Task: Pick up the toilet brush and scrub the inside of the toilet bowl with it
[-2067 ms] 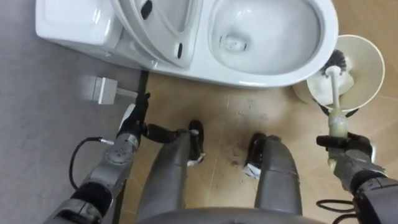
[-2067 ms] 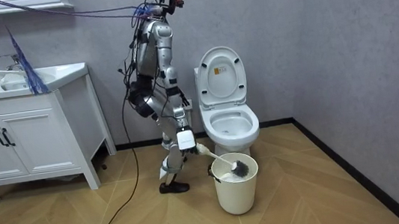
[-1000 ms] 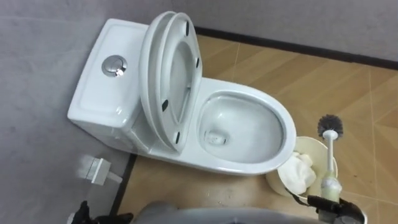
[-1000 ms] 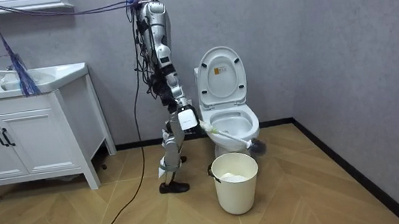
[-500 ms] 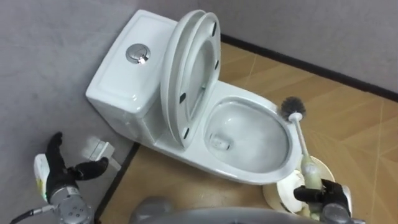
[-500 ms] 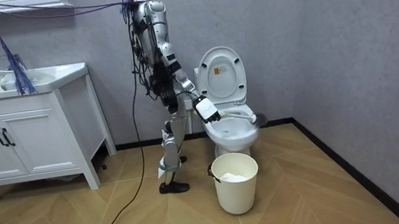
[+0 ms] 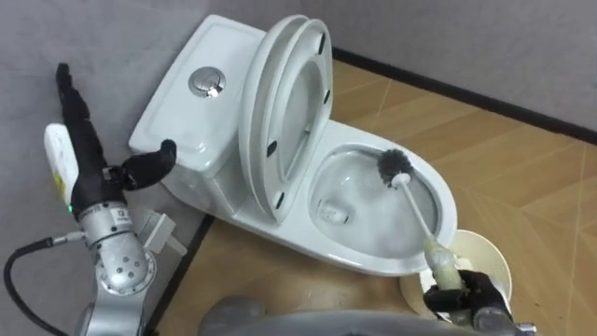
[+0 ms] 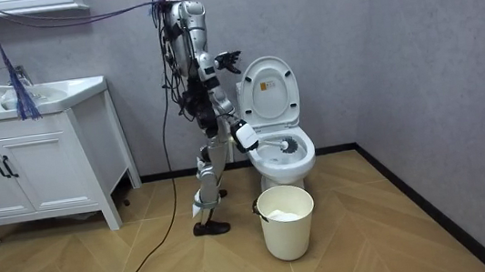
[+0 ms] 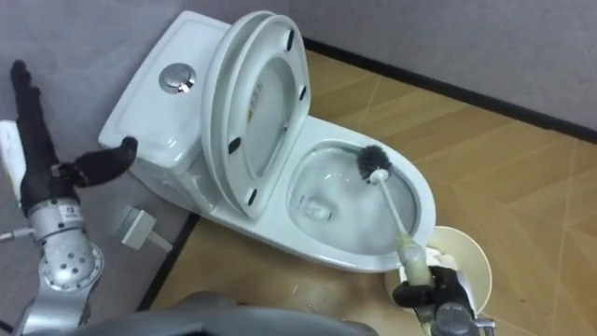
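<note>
The white toilet (image 7: 308, 238) stands against the grey wall with its lid and seat (image 7: 289, 103) raised. A toilet brush (image 7: 395, 166) with a dark bristle head reaches into the bowl, the head near the far inner wall. Its pale handle (image 7: 422, 224) slants down to my right hand (image 7: 462, 297), which is shut on the grip just above the cream bucket (image 7: 492, 264). My left hand (image 7: 82, 154) is raised beside the cistern (image 7: 182, 117), fingers straight, thumb out, holding nothing. In the room view I stand upright by the toilet (image 8: 279, 150), on the room view's left of it.
A small white box (image 7: 154, 233) is mounted on the wall, left of the toilet's base. The bucket (image 8: 286, 221) holds something white and stands in front of the bowl. A white vanity cabinet (image 8: 35, 160) is at the room view's left. Wood floor lies open beyond.
I straightened up and lifted the brush out of the bucket; its head went over the bowl's right rim and now sits inside the bowl. My left hand rose beside the cistern.
</note>
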